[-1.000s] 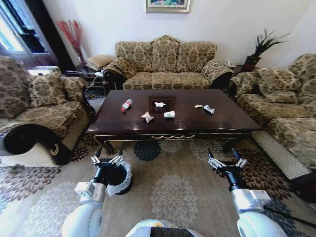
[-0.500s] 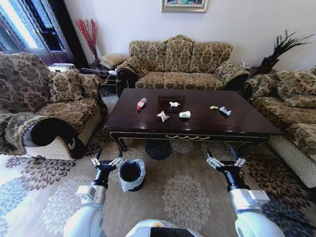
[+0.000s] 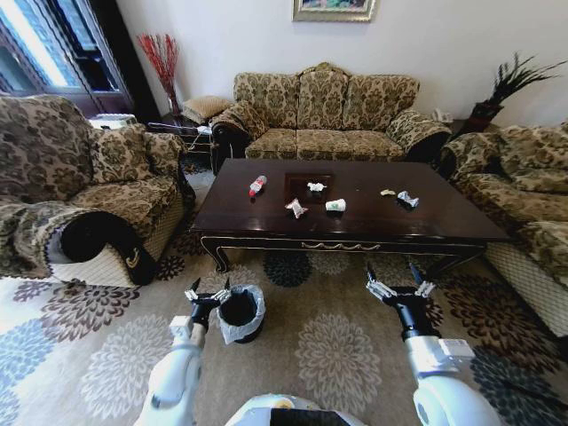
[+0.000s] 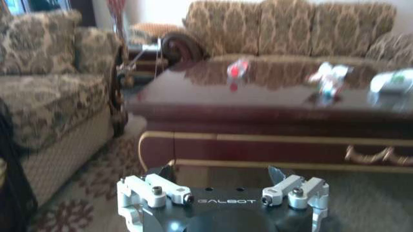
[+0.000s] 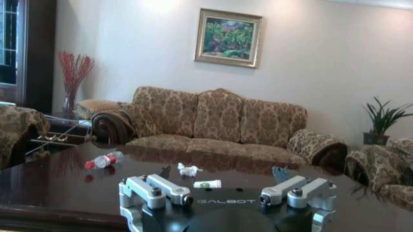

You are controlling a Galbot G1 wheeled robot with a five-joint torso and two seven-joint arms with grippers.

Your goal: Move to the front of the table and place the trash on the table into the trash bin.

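Observation:
The dark glossy table point(image 3: 435, 222) stands ahead of me on the carpet. On it lie the trash pieces: a clear bottle with a red label point(image 3: 257, 185), a white tissue point(image 3: 315, 187), a crumpled wrapper point(image 3: 295, 209), a small paper cup point(image 3: 335, 205) on its side, and another wrapper point(image 3: 407, 199). The black trash bin point(image 3: 240, 312) with its white bag stands on the floor before the table. My left gripper point(image 3: 209, 289) is open and empty, right beside the bin's rim. My right gripper point(image 3: 391, 273) is open and empty, low in front of the table. The right wrist view shows the bottle point(image 5: 103, 160) and cup point(image 5: 208, 184).
Patterned sofas ring the table: an armchair point(image 3: 80, 186) to the left, a three-seater point(image 3: 328, 115) behind, another sofa point(image 3: 524, 204) to the right. A potted plant point(image 3: 497, 93) stands in the back right corner. Open carpet point(image 3: 328, 355) lies between me and the table.
The whole view shifted as the camera moved, and the table now sits further to the right. My left gripper has swung inward up against the trash bin. The right gripper has barely moved.

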